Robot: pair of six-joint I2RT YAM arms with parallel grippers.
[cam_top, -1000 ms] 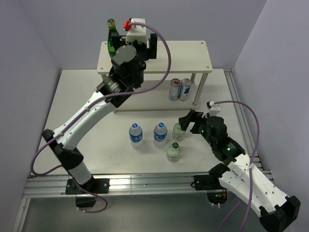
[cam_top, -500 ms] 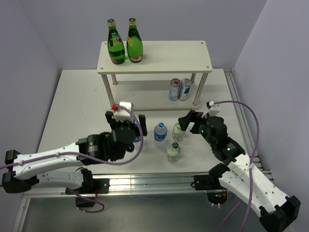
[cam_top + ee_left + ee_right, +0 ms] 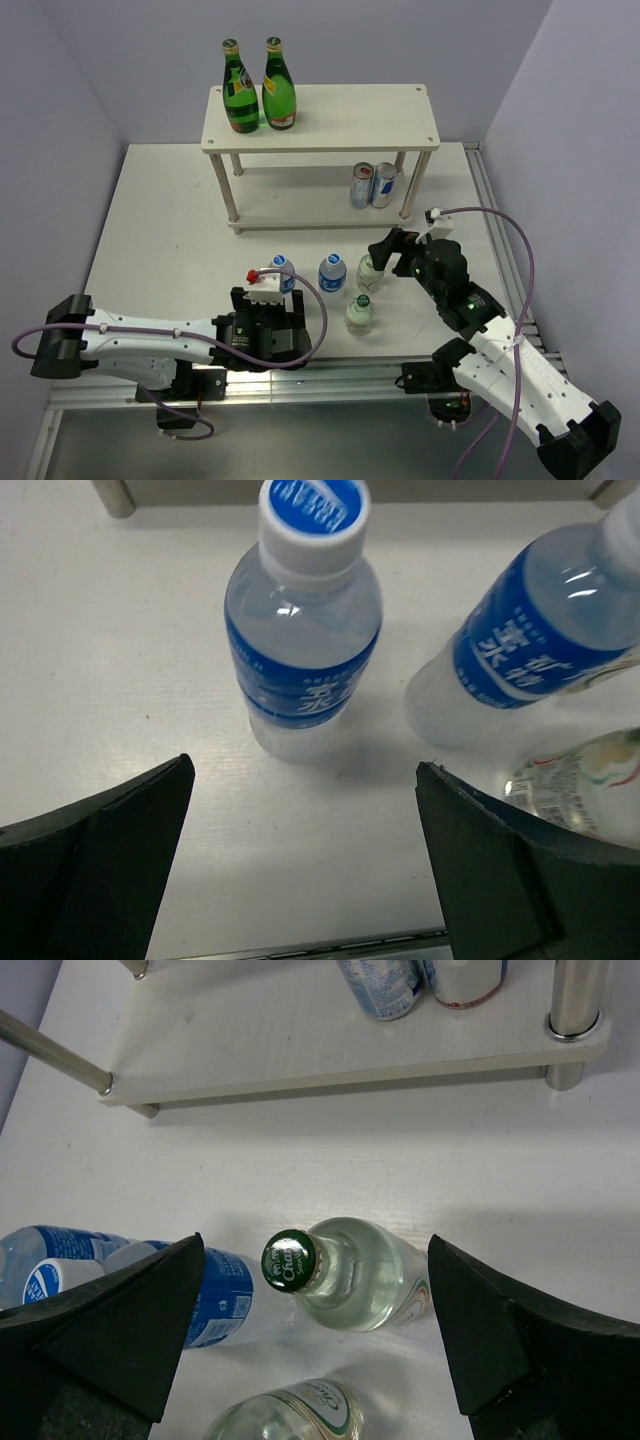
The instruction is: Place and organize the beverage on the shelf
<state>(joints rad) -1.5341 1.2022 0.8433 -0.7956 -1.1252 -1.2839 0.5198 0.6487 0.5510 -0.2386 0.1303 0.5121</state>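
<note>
The shelf (image 3: 340, 112) stands at the back, with two green bottles (image 3: 240, 92) (image 3: 279, 90) on its top board and two cans (image 3: 362, 186) (image 3: 384, 184) on the lower one. Two blue-capped water bottles (image 3: 282, 270) (image 3: 332, 272) and two clear green-capped glass bottles (image 3: 369, 268) (image 3: 359, 313) stand on the table. My left gripper (image 3: 305, 770) is open and low, just short of the left water bottle (image 3: 303, 630), holding nothing. My right gripper (image 3: 316, 1242) is open above the rear glass bottle (image 3: 350, 1275), a finger on each side, not touching it.
The second water bottle (image 3: 540, 630) and a glass bottle (image 3: 580, 790) stand close to my left gripper's right finger. The front glass bottle (image 3: 290, 1415) is just below my right gripper. A shelf leg (image 3: 575, 1010) stands at the far right. Purple walls enclose the table.
My left arm left the second green bottle on the top board, swung down and back, and now sits low at the near edge facing the left water bottle. The right arm has not moved.
</note>
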